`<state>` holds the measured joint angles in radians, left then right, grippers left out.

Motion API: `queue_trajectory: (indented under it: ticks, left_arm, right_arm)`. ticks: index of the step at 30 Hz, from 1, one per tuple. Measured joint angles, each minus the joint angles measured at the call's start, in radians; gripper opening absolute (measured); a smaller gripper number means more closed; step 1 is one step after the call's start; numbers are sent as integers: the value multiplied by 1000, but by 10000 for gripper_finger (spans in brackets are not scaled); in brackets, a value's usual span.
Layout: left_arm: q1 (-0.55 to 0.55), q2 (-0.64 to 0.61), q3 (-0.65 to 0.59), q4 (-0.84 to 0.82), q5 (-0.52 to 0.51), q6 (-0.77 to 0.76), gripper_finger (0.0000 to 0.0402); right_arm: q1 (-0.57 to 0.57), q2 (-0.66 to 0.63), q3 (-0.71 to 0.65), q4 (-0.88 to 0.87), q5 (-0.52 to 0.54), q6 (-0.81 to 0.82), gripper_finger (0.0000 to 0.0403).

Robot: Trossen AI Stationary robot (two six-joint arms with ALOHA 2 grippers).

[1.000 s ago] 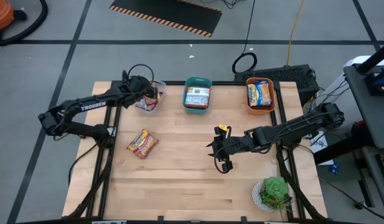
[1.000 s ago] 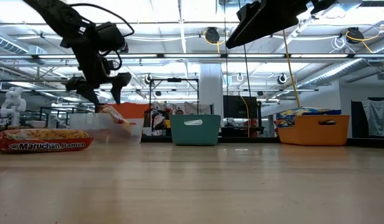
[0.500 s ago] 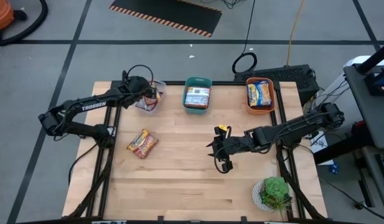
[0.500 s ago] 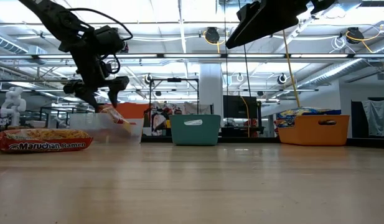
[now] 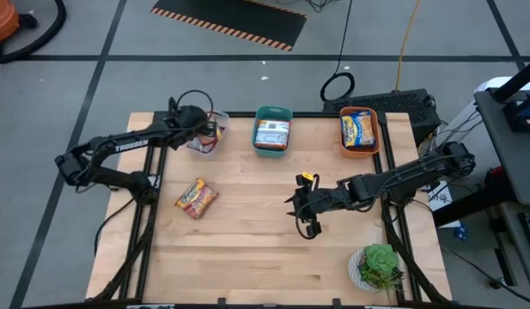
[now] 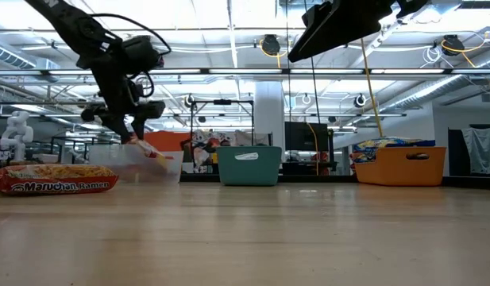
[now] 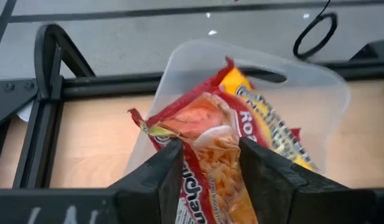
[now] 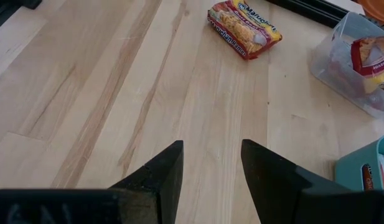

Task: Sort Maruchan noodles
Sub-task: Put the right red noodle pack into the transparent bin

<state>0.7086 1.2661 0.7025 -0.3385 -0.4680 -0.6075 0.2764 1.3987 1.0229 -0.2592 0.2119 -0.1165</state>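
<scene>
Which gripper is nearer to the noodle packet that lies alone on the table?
Left. The left gripper is over the clear bin, just beyond the loose packet. The right gripper hovers mid-table, farther away.

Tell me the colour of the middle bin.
Teal; the middle bin shows best in the high view.

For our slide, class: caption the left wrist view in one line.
Left claw closes on a red noodle packet in the clear bin at the table's edge.

At upper left the left gripper [image 6: 132, 121] hangs over a clear plastic bin [image 6: 137, 165], a red Maruchan ramen packet [image 6: 52, 179] lying at far left
</scene>
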Motion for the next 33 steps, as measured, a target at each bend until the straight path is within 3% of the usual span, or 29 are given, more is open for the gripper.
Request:
queue_trajectory:
  ticks: [13,24,30,33]
  left_arm:
    - [-4,90,-1,94,9,78,148]
    - [-3,90,-1,140,25,285,9]
    - [-11,47,-1,152,49,371,5]
    - [-16,-25,-1,153,148,462,5]
  right_arm:
    - [0,0,0,-1,0,0,157]
    - [0,0,0,-8,0,0,157]
    - [0,0,0,-9,0,0,157]
    - [0,0,0,-9,0,0,157]
